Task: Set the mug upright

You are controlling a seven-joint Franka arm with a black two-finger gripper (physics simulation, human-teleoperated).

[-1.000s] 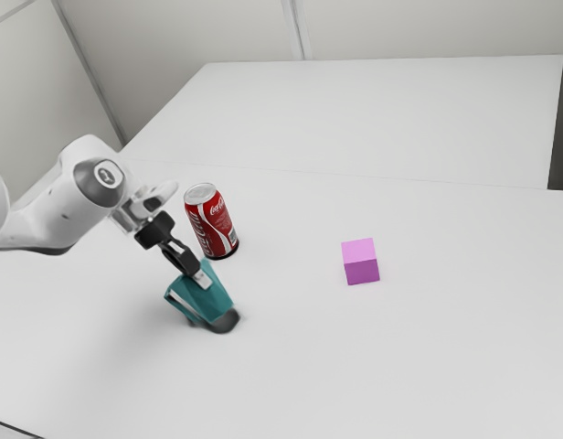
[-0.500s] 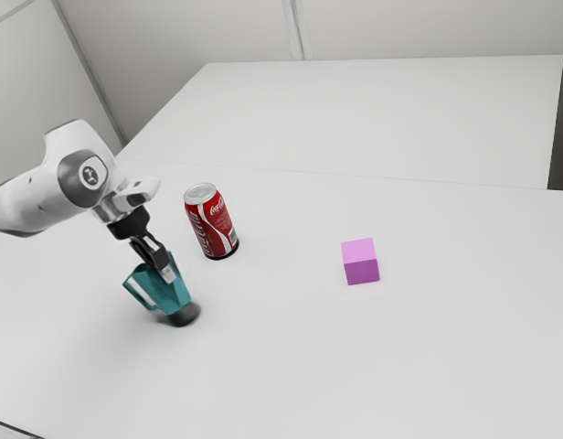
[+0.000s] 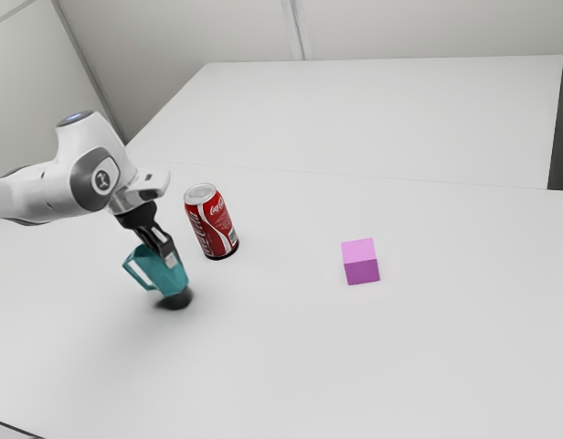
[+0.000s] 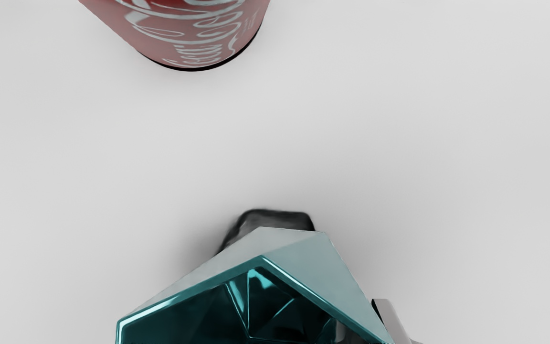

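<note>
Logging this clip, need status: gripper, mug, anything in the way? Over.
Gripper shut on mug. Mug tilted, mouth leaning toward the exterior view's left, not yet upright. Red can stands nearby, apart from mug, seemingly no obstacle. Over.

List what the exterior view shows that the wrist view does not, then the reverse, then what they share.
Exterior view: the pink cube, the can's silver top, the mug's handle and the arm's white shell.
Wrist view: the mug's hollow inside.
Both: the red can, the tilted teal mug, the gripper holding it and the white table.
</note>
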